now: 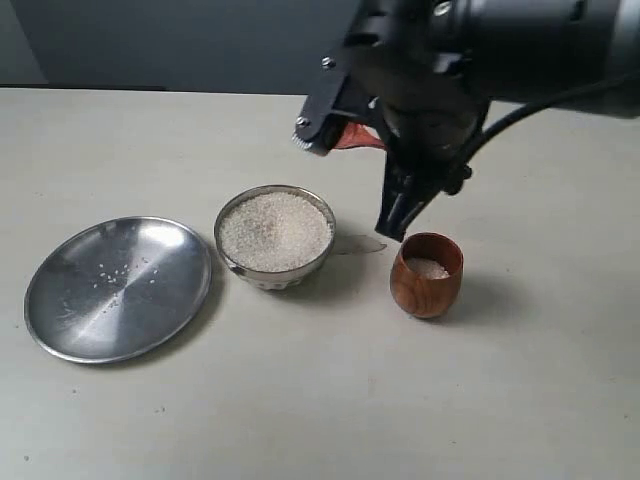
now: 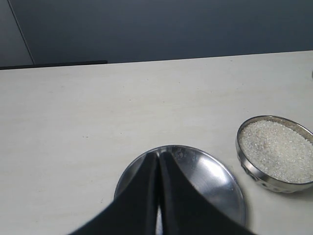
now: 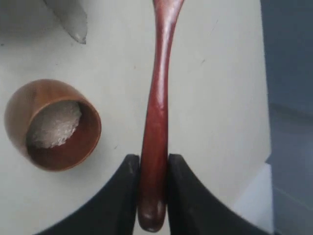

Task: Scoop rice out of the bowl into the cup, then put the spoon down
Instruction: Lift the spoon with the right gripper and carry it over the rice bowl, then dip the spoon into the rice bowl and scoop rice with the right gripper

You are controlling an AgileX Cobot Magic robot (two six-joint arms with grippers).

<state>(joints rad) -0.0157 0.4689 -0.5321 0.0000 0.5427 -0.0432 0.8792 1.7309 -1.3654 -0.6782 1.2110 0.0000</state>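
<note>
The rice (image 1: 275,230) fills the bowl (image 1: 262,278) almost to the rim. The bowl sits about midway between the surface's left and right edges. A smaller heap of rice lies in the bottom of the cup (image 1: 425,295), which stands just beside the bowl on the side toward the right edge, apart from it. With that little in the cup, the scooping looks only partly done.

The right hand (image 3: 153,161) hangs over the cup, well above its rim. It is clamped on the spoon (image 3: 159,107) near the butt of the handle. Holding it that far back keeps the fingers clear of the rice and leaves the full length free to reach and tip. The scoop end runs out of the wrist picture, so I cannot tell whether it is loaded.

The left hand (image 2: 158,181) is closed on nothing. It hovers facing the steel plate (image 2: 210,181), which lies toward the left edge, probably parked clear of the working arm. The plate (image 1: 60,300) carries a few stray grains.
</note>
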